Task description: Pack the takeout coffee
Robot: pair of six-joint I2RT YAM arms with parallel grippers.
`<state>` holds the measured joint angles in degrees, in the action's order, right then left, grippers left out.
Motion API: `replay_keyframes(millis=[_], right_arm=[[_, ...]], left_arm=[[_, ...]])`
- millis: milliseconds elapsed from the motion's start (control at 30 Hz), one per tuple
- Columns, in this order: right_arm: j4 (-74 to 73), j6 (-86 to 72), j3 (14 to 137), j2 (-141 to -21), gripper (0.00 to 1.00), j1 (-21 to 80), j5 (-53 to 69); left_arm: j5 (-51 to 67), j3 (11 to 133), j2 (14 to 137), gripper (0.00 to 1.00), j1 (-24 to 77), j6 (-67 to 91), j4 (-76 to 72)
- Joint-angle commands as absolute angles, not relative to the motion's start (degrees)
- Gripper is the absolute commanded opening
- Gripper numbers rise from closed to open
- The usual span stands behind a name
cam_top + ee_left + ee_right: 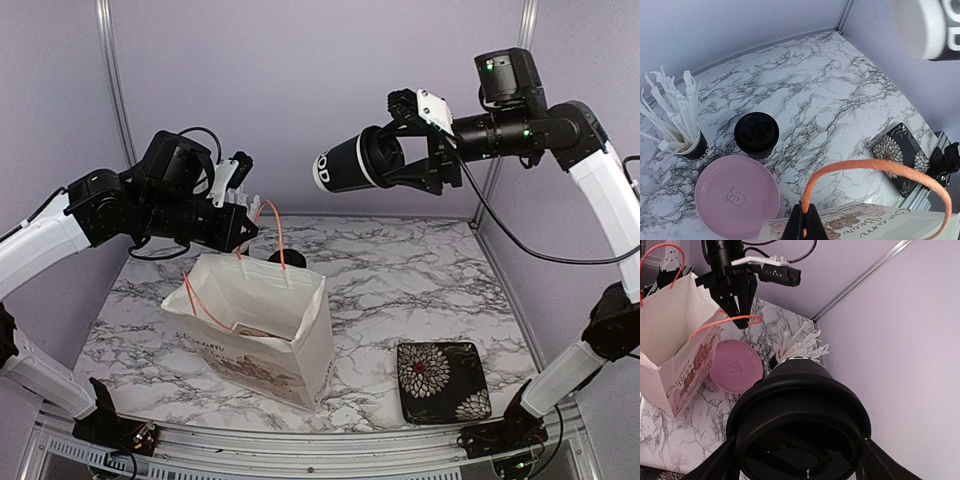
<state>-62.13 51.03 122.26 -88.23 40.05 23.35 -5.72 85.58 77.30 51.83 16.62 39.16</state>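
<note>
1. Top view. The right gripper (pixel 385 160) is clamped round a small black paper cup with a white printed band, the held cup (pixel 338 170). The cup lies on its side in the air, well above the marbled table (pixel 400 270) and to the right of the white paper bag (pixel 265 325). The left gripper (pixel 243 228) is at the bag's far rim, jaws pressed together on an orange cord handle (pixel 272 225). A square black flowered dish (pixel 443 382) lies apart, near the right base. A dark shape just behind the bag is probably the other cup, but too much of it is hidden to be sure.

2. Left wrist view. The fingertips (pixel 796 227) pinch the orange loop. The second cup (pixel 756 132), same kind and with its black lid on, stands upright on the table. It sits beside a black cup bristling with white sticks (pixel 690 145) and a round pink plate (pixel 737 197). The held cup's pale base shows at the upper right.

3. Right wrist view. The held cup's black lid fills the foreground, with a finger (pixel 715 465) on either side. Beyond it, the bag's mouth gapes under the left pinch.

4. Judgement: the first cup is in transit and the second is untouched. The next move calls for:
   - turning the cup lid-up;
   - centring it over the mouth, clear of the handle;
   - lowering it well inside before release, with the left pinch holding.
</note>
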Motion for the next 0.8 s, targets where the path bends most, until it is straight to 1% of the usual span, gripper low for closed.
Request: replay_keyframes(millis=[0,133,200,433,633,667,733,767], right_arm=[[-65.59,50.7,125.41,-85.19,0.74,42.06,28.1],[-68.98,52.32,126.79,-83.54,0.74,43.15,30.05],[-69.63,52.79,125.43,-82.56,0.74,43.52,30.51],[-68.96,55.53,114.18,-79.43,0.73,44.08,26.96],[-66.46,55.32,110.86,-80.69,0.73,44.1,21.5],[-66.46,55.62,110.77,-81.23,0.73,44.11,21.05],[-66.4,56.32,110.39,-82.03,0.73,44.32,20.73],[-66.36,56.64,110.24,-82.39,0.73,44.52,20.52]], left_arm=[[-5.53,88.27,79.12,0.0,51.5,27.84,34.01],[-4.44,88.66,81.47,0.0,51.5,34.22,31.15],[-3.7,88.68,83.24,0.0,51.47,35.26,29.62],[1.89,89.81,88.05,0.0,51.43,33.3,26.8],[2.61,90.02,87.49,0.01,51.43,31.29,26.52],[2.49,89.88,87.01,0.05,51.42,30.95,26.48],[1.77,89.47,85.75,0.18,51.42,30.41,26.65],[1.37,89.23,84.99,0.23,51.42,30.08,26.8]])
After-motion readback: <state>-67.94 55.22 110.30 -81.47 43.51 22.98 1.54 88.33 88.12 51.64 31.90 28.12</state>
